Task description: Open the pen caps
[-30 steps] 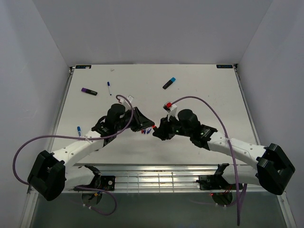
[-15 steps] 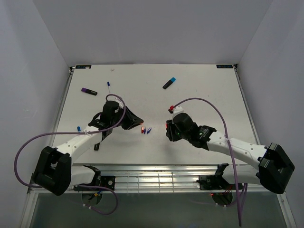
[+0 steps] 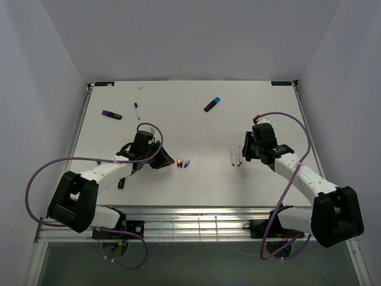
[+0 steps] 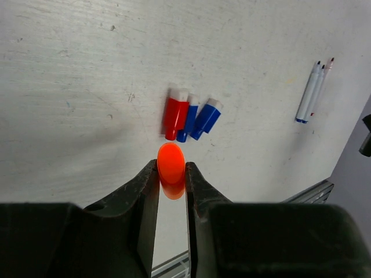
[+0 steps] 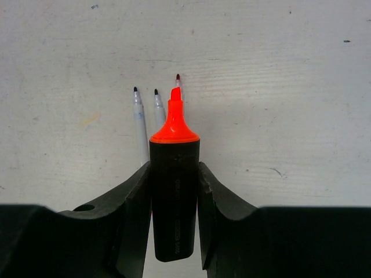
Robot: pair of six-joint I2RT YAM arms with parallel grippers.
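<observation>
My left gripper (image 4: 171, 169) is shut on an orange highlighter cap (image 4: 171, 162), just above the table; it is left of centre in the top view (image 3: 162, 161). Just beyond it lie three loose slim caps side by side: a red one (image 4: 175, 113) and two blue ones (image 4: 188, 119), also seen in the top view (image 3: 182, 162). My right gripper (image 5: 175, 174) is shut on an uncapped black highlighter body (image 5: 174, 197) with a bare orange tip (image 5: 175, 98); it is at the right in the top view (image 3: 246, 150).
Three uncapped thin white pens (image 5: 139, 121) (image 3: 234, 156) lie just ahead of the right gripper. At the back lie a purple-capped highlighter (image 3: 111, 114), a blue-capped highlighter (image 3: 212, 104) and a thin blue-capped pen (image 3: 137, 111). A black object (image 3: 121, 182) lies beside the left arm.
The grippers were together at the centre and have pulled apart. The left moved slightly left with the orange cap; the right swung far right with the highlighter body, to beside the thin pens.
</observation>
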